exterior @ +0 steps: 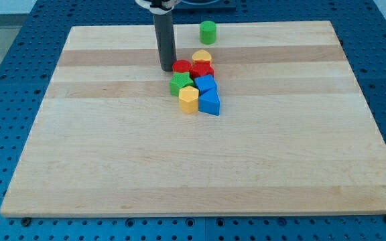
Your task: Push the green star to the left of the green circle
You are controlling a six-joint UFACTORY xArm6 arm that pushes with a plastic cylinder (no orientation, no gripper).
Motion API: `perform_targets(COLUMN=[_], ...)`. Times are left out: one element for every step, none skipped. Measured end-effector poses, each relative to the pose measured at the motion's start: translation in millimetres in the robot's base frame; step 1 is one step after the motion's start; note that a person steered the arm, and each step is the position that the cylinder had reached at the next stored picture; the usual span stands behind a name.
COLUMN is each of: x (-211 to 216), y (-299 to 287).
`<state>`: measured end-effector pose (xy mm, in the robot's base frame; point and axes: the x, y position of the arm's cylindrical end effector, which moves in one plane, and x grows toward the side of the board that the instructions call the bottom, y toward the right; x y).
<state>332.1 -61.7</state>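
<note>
The green star sits at the left side of a tight cluster of blocks near the board's top middle. The green circle stands alone near the top edge, up and to the right of the cluster. My tip rests on the board just left of the red circle and just above and left of the green star, close to both.
The cluster also holds a yellow block at its top, a red block, a blue block, a blue triangle and a yellow hexagon. The wooden board lies on a blue perforated table.
</note>
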Motion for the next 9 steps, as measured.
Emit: perform_targets(x=[15,32,58,76,93,97,95,96,92], y=[26,54,62,55,52,31,-6,-36,-52])
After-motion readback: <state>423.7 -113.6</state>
